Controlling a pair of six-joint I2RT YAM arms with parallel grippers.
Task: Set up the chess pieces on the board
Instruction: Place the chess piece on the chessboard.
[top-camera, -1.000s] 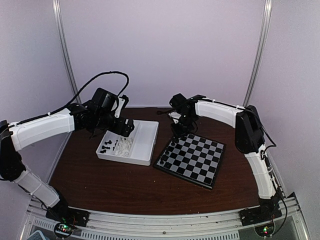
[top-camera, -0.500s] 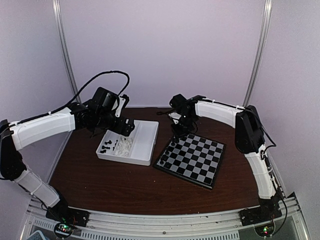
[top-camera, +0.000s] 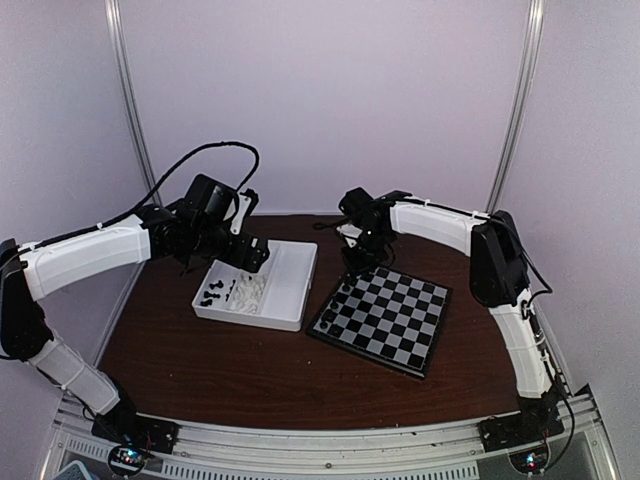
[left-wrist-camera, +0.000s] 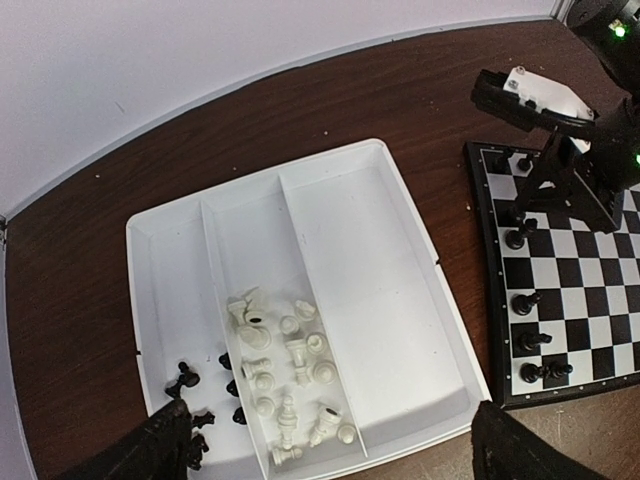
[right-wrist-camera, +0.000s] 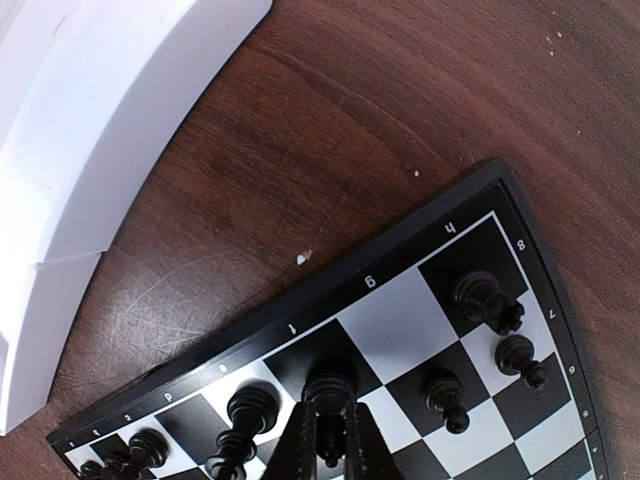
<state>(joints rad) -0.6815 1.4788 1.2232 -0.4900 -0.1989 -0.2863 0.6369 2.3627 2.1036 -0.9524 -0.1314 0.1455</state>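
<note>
The board (top-camera: 385, 318) lies right of centre, with black chess pieces (left-wrist-camera: 525, 300) standing along its far-left edge. My right gripper (right-wrist-camera: 331, 440) is shut on one black piece (right-wrist-camera: 331, 385), which stands on a dark edge square; other black pieces (right-wrist-camera: 485, 298) stand beside it. Above the white tray (left-wrist-camera: 400, 300) my left gripper (left-wrist-camera: 335, 450) hangs wide open, holding nothing. White pieces (left-wrist-camera: 285, 370) lie jumbled in the tray's middle compartment. A few black ones (left-wrist-camera: 190, 400) lie in the left compartment, partly hidden by my left finger (left-wrist-camera: 160, 450).
The tray's right compartment (left-wrist-camera: 380, 270) holds nothing. Its wall (right-wrist-camera: 90, 130) lies close to the board's corner, with a strip of brown table (right-wrist-camera: 300, 150) between them. Grey walls enclose the table at the back and sides.
The right gripper's jaws have closed the last bit onto the black piece. Neither arm has visibly moved, and the left gripper stays open.
</note>
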